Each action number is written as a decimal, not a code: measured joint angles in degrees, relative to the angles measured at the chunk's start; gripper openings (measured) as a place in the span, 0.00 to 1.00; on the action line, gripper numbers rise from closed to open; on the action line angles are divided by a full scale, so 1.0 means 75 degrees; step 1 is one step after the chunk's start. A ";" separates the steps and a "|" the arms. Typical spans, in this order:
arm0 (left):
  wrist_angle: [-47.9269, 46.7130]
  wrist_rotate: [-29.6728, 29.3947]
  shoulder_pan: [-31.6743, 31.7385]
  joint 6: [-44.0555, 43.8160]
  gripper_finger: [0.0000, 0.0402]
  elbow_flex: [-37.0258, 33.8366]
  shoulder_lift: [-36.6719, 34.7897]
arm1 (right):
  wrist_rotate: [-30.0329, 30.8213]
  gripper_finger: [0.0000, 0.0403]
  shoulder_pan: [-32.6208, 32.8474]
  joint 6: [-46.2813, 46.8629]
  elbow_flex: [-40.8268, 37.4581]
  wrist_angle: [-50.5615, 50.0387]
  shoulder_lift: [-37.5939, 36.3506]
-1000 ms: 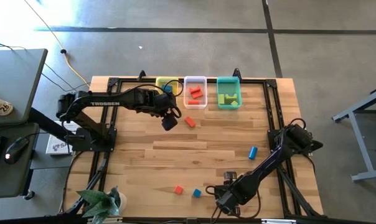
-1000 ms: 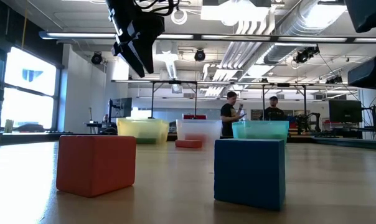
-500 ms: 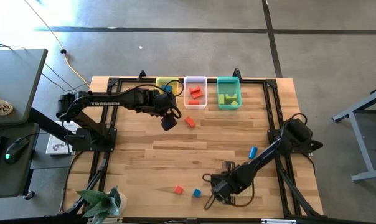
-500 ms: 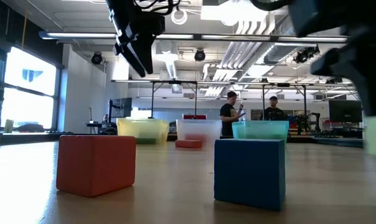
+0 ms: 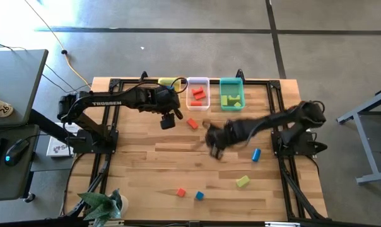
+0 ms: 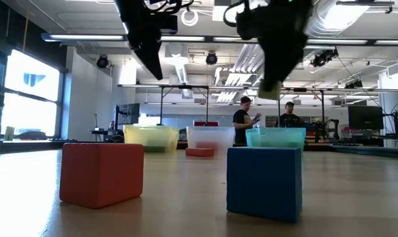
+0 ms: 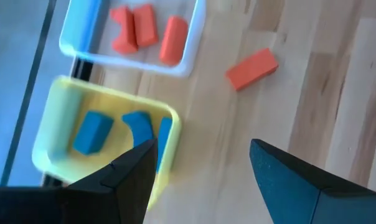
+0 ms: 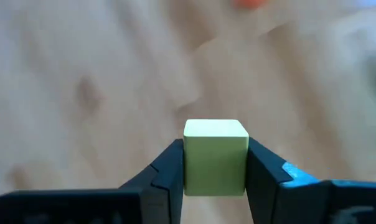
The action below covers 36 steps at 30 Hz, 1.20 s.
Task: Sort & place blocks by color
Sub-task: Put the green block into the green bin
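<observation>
a: why was the right gripper (image 8: 216, 163) carrying that cube so high?

b: its 2 fingers were clamped on a yellow-green cube (image 8: 215, 157), 1 on each flat side, so the block sat square between them. in the high view the right gripper (image 5: 214, 137) hung over the middle of the table, and in the low view it was well above the board. that height probably let it pass over loose blocks on its way to the teal tray (image 5: 231, 93), which lay beyond it at the far edge and already held yellow-green pieces.

a: and the left gripper?

b: the left gripper (image 5: 168, 120) hung with its fingers spread apart and nothing between them. just beyond it sat the yellow tray (image 7: 101, 134) with 3 blue blocks inside, and the clear tray (image 7: 133, 38) with 3 red-orange ones. a red-orange bar (image 7: 252, 69) lay on the wood near those open fingers, so it looked like the likely next pick.

a: what else was loose?

b: a blue cylinder (image 5: 256, 154) and a yellow-green piece (image 5: 242, 181) lay on the near side of the right gripper; a red-orange cube (image 5: 180, 192) and a blue cube (image 5: 199, 195) sat at the near edge, well apart from both.
</observation>
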 joint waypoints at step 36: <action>0.2749 0.2782 0.0795 0.4240 0.61 0.0000 0.2476 | -0.0482 0.25 -0.6581 -0.1488 -0.0970 0.1713 -0.0753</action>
